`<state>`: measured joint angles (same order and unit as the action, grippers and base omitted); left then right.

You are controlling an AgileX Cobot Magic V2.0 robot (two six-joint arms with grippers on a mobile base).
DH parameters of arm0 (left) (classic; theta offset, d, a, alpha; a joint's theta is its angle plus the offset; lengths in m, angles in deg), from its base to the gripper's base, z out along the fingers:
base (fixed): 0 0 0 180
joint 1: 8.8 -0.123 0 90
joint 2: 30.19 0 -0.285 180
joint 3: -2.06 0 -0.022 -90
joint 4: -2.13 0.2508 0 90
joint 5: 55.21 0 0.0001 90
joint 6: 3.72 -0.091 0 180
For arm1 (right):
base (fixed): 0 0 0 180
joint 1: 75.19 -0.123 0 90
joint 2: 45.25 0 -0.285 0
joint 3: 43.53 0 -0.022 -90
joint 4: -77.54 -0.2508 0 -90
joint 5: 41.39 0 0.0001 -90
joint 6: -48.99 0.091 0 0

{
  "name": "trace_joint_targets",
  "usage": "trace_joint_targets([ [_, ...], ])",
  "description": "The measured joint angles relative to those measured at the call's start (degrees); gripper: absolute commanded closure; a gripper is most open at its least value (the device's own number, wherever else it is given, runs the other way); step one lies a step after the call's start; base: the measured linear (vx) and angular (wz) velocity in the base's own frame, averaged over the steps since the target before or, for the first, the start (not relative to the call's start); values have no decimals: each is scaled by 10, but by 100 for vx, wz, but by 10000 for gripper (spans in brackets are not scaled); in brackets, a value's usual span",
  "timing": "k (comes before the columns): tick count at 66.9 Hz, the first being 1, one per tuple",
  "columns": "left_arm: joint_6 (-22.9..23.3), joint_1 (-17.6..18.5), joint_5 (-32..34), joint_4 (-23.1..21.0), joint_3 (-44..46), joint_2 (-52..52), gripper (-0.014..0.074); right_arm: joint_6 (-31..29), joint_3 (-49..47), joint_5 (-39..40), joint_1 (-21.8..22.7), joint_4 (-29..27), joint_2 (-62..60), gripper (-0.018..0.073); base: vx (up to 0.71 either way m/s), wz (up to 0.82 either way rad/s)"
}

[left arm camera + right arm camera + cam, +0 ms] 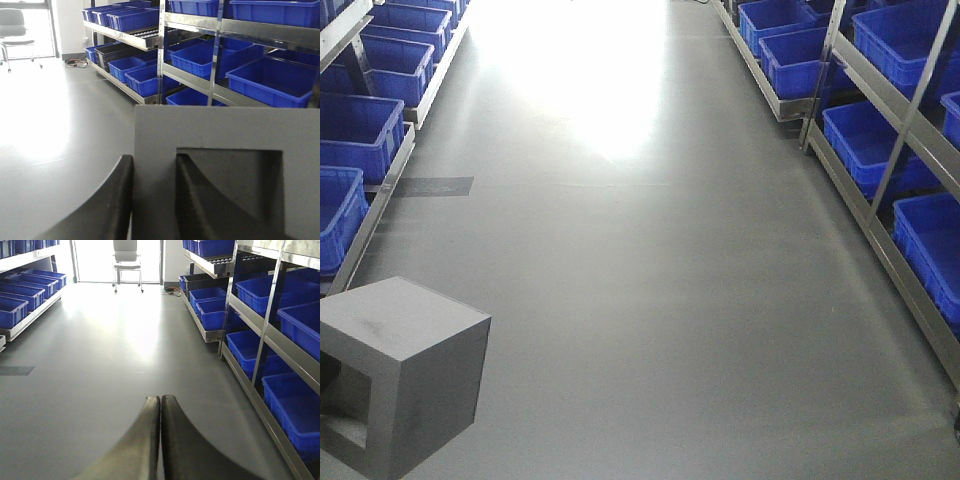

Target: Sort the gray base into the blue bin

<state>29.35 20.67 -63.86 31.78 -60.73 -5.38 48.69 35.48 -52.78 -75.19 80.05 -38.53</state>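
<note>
We're mid-carry w/ the left gripper (153,158) clamped on the gray base (405,375), right gripper (160,400) pressed together, empty; next: get it over a blue bin (260,92) & let go.

I have the glossy gray floor (650,300) open down the middle; steel racks of blue plastic crates (280,342) wall both sides, a wheeled office chair (126,260) stands at the far end, the matte gray cubic block (405,375) blocks my lower left

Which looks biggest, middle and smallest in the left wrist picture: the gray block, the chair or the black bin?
1. gray base, though it is nearest the camera.
2. office chair, then black bin.
</note>
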Motion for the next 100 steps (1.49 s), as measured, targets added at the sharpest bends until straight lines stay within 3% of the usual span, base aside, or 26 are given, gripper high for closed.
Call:
trace_joint_targets([
  [100,0,0,0,0,0,0,603,0,0,0,0,0,0,564,50,4],
])
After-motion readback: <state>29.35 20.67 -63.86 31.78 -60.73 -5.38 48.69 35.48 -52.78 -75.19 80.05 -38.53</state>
